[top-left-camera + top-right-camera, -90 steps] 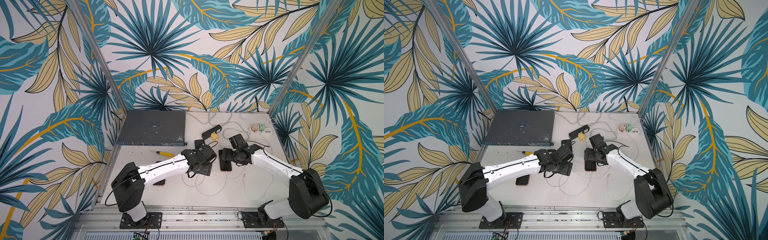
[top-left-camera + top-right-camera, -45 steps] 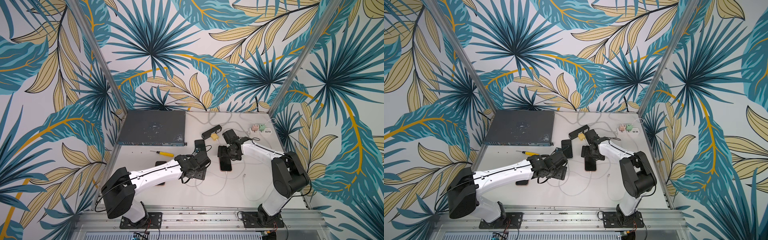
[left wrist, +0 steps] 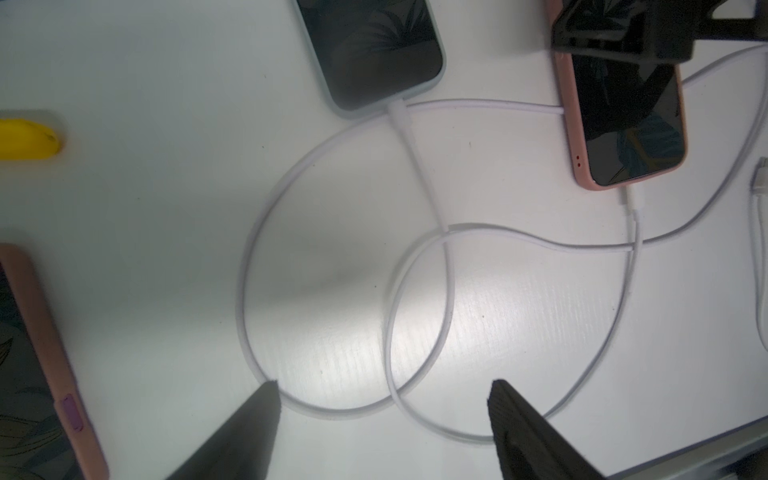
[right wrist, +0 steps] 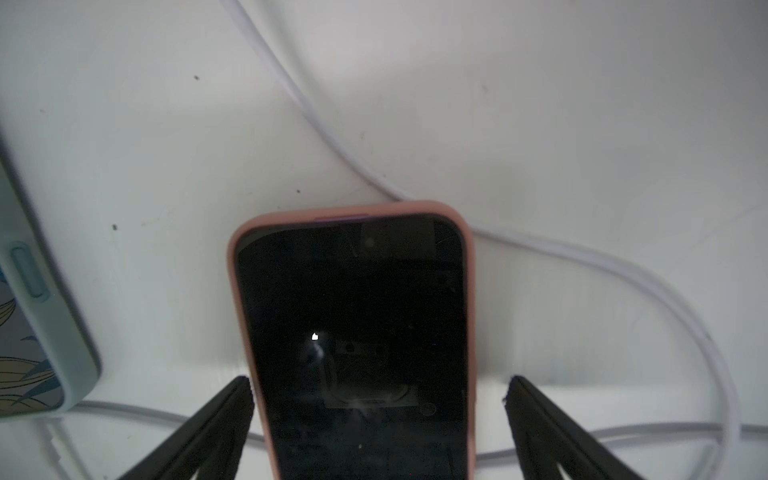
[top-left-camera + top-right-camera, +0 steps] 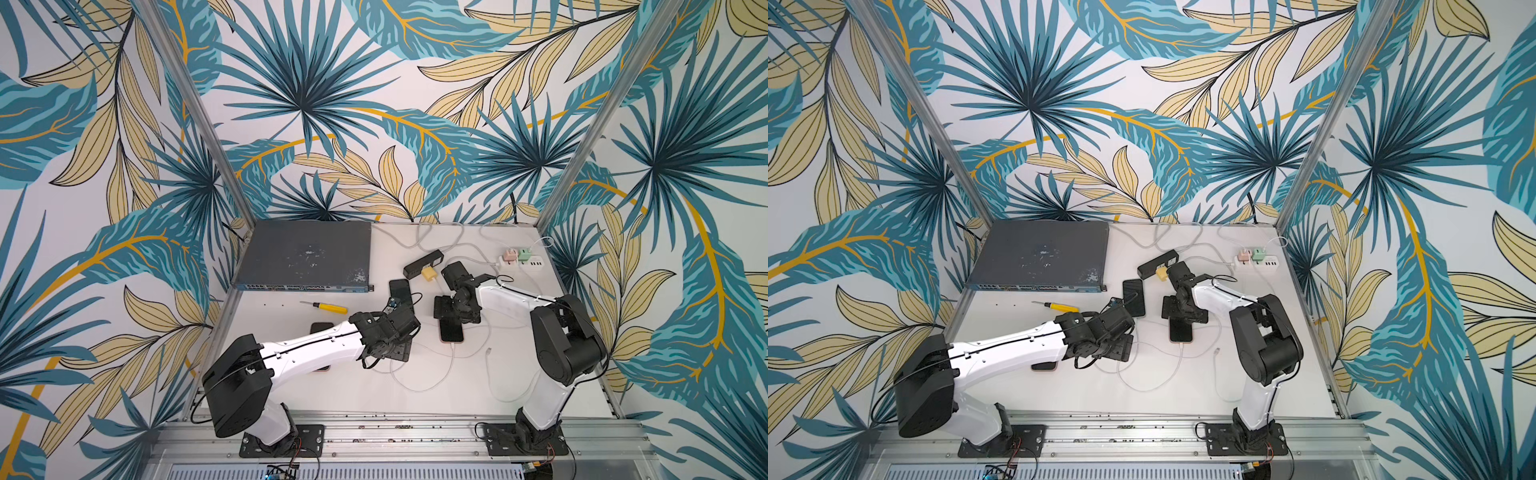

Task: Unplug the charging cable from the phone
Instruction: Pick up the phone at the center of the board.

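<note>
A pink-cased phone (image 5: 451, 334) (image 4: 353, 324) lies face up mid-table, with a white charging cable (image 5: 453, 347) (image 3: 629, 203) plugged into its near end. My right gripper (image 5: 457, 316) (image 4: 379, 380) hangs open over it, one finger on each side of the case, with a gap at one side. A teal-cased phone (image 5: 400, 291) (image 3: 370, 50) to its left also has a white cable (image 3: 400, 114) plugged in. My left gripper (image 5: 397, 353) (image 3: 382, 388) is open above the looped cables (image 3: 316, 407) and holds nothing.
A grey network switch (image 5: 305, 255) fills the back left, with a yellow-handled screwdriver (image 5: 328, 307) before it. A black adapter (image 5: 424, 262) and a power strip (image 5: 521, 261) sit at the back right. Another pink phone (image 5: 322, 328) lies under my left arm. A loose cable end (image 5: 489, 351) lies at the right.
My left gripper has drawn back toward the table's front, off the teal phone's end. The right arm's elbow has folded up and inward while its gripper stayed over the pink phone.
</note>
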You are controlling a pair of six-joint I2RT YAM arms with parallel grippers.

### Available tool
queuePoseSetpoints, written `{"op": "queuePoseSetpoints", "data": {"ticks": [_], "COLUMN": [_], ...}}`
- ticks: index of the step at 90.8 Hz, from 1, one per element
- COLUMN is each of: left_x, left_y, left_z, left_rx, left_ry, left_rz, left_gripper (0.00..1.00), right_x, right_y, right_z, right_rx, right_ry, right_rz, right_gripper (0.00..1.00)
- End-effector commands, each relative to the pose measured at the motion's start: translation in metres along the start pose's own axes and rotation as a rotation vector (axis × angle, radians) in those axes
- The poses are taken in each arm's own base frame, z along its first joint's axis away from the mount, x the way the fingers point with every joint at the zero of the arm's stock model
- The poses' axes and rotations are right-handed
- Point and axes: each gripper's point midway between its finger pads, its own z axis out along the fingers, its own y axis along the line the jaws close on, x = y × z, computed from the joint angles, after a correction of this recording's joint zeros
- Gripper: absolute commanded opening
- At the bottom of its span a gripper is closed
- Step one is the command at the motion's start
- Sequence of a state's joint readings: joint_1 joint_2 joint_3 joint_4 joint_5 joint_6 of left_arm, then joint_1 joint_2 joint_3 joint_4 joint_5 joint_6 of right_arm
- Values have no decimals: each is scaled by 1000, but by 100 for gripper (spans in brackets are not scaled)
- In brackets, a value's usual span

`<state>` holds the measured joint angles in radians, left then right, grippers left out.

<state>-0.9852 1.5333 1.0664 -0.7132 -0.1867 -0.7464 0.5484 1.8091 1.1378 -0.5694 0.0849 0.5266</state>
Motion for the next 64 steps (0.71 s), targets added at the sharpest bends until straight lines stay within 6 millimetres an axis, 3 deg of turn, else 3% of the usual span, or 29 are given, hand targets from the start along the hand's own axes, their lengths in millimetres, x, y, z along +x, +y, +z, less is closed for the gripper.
{"op": "queuePoseSetpoints", "data": {"ticks": [1, 24, 38, 64], "left_x": [-2, 1, 2, -2], "left_y": [0, 1, 0, -8], "left_z": [-1, 1, 3, 5], "left_rx": [6, 5, 6, 24], "left_ry": [-16, -11, -4, 5], "left_rz": [-13, -21, -22, -8], "left_gripper": [82, 81, 81, 81], "right_x": [-2, 0, -2, -12], "right_y": [4, 3, 5, 7], "right_z": [5, 15, 16, -5], "right_rx": [-7, 2, -2, -6], "right_ry": [11, 29, 28, -5], "right_rz": [-16, -30, -34, -52], "right_gripper": [96, 93, 86, 76]}}
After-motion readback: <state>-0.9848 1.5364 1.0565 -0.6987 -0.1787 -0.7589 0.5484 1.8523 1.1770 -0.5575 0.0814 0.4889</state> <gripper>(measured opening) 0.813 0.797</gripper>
